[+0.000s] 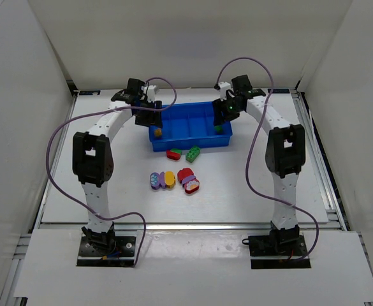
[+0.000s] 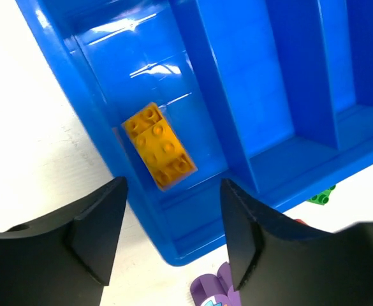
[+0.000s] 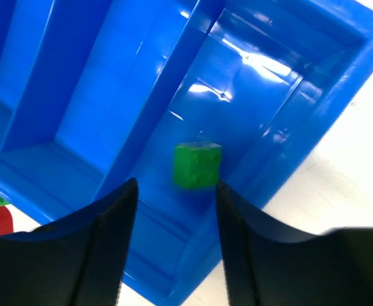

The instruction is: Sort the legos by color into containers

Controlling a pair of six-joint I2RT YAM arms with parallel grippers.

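Observation:
The blue tray (image 1: 190,145) of containers lies across the far middle of the table. An orange lego (image 1: 157,132) (image 2: 159,145) lies in its leftmost compartment, with my left gripper (image 1: 152,118) (image 2: 173,191) open just above it, holding nothing. A green lego (image 1: 219,128) (image 3: 197,165) is in the rightmost compartment, slightly blurred, below my open right gripper (image 1: 225,115) (image 3: 176,188). On the table in front of the tray lie a red-and-green lego (image 1: 174,153), a green one (image 1: 193,153), a purple one (image 1: 154,180) (image 2: 215,290), a yellow one (image 1: 168,180) and a red-and-pink pair (image 1: 188,179).
The two middle compartments (image 2: 250,95) show no bricks in them. White walls close in the table on the left, back and right. Both arms arch over the table's sides, and their cables hang beside them.

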